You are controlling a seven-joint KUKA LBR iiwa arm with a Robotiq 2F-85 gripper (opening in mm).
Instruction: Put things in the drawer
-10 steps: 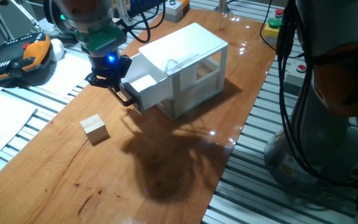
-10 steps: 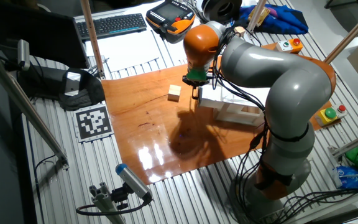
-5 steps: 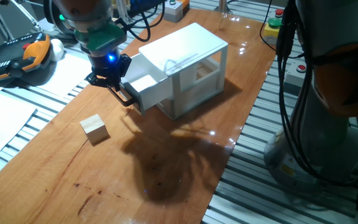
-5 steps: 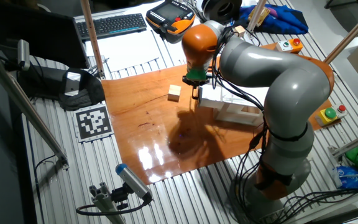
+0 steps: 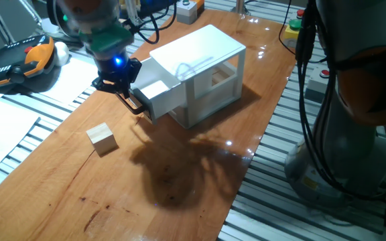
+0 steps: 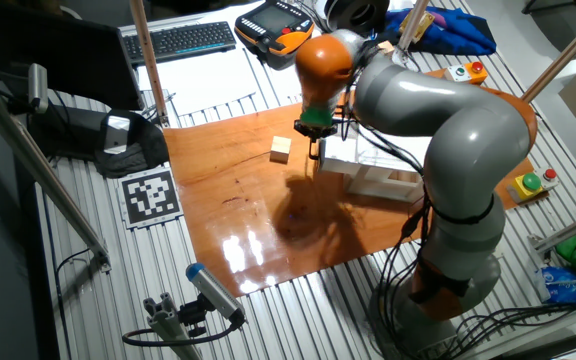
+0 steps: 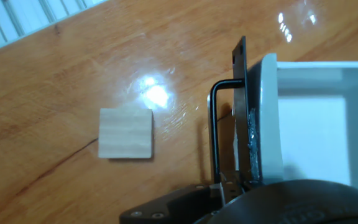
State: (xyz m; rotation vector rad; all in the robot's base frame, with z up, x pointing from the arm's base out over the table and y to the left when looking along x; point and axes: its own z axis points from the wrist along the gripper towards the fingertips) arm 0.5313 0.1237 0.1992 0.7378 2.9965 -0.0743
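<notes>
The small pale wooden cube [image 5: 102, 138] lies alone on the wooden table, left of the white cabinet [image 5: 210, 57]; the other fixed view has the cube [image 6: 282, 149] just left of my gripper [image 6: 315, 148]. The upper drawer [image 5: 161, 94] stands pulled out, its inside white. My gripper [image 5: 131, 99] is at the drawer's front, at its black bar handle [image 7: 212, 137]. In the hand view one thin dark finger [image 7: 238, 112] sits between the handle and the drawer front [image 7: 263, 124], and the cube [image 7: 126, 133] lies to the left. Whether the fingers clamp the handle is not visible.
An orange-and-black teach pendant [image 5: 19, 60] and papers lie off the table's left edge. A yellow box with a button [image 5: 293, 27] sits at the far right corner. A keyboard [image 6: 178, 40] and a printed marker tag [image 6: 151, 195] lie beyond the board's edges.
The arm's upper body shifts slightly and looks blurred now. Gripper, drawer and cube stay where they were.
</notes>
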